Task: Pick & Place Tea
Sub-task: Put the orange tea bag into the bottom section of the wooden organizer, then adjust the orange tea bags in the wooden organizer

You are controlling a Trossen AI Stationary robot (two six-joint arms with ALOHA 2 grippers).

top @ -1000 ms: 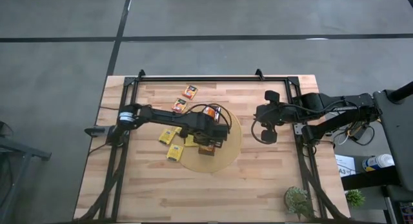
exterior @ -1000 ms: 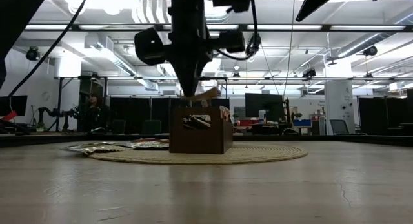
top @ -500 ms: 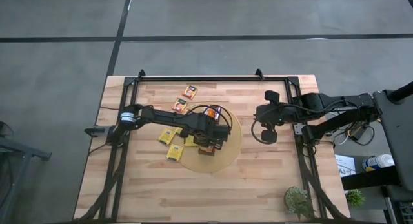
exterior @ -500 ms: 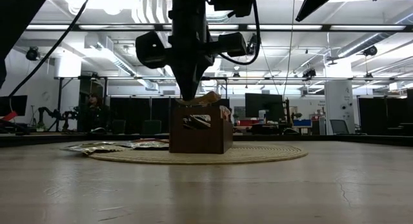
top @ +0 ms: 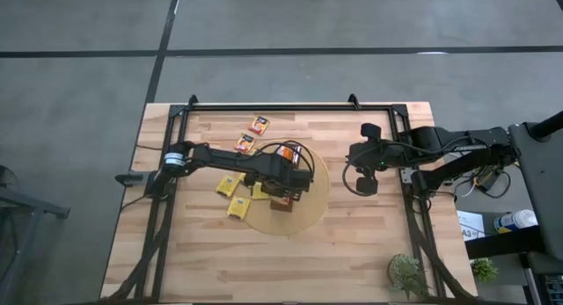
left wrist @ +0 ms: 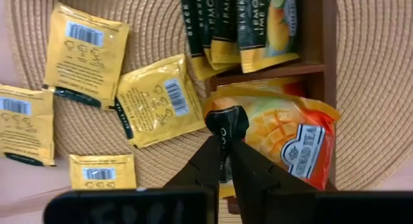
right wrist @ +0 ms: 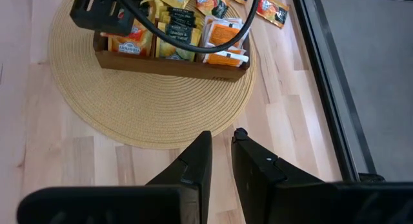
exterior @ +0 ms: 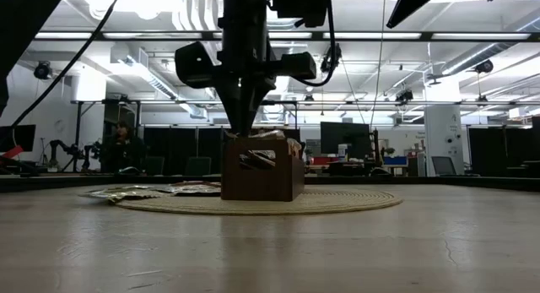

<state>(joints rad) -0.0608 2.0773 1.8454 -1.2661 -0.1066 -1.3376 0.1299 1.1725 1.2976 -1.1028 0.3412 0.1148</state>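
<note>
We are seeing the left pincer point(left wrist: 222, 135) reaching down over the end compartment of the brown tray point(left wrist: 329, 62), tips nearly together, pressing on an orange sachet point(left wrist: 290, 137) that is lying crooked across that compartment. Whether the tips are pinching it or just pushing it in, we cannot tell; likely the packet is being seated, since it is sticking out over the tray's edge. The next compartment is holding dark green sachets point(left wrist: 222, 24) standing in a row, so packets are apparently being sorted by kind.

The tray is sitting on the round mat point(top: 312, 199), probably to keep it from sliding on the bench point(top: 352, 252). More yellow sachets point(left wrist: 158, 98) are lying flat on the mat and bench just beside the tray, not yet picked. Two orange packets point(top: 252, 134) are waiting farther off on the bench.

The right pincer point(right wrist: 221, 143) is hovering above the bench well apart from the tray, fingers narrow with a small gap, holding nothing. We are judging it parked so it stays clear of the working arm.
</note>
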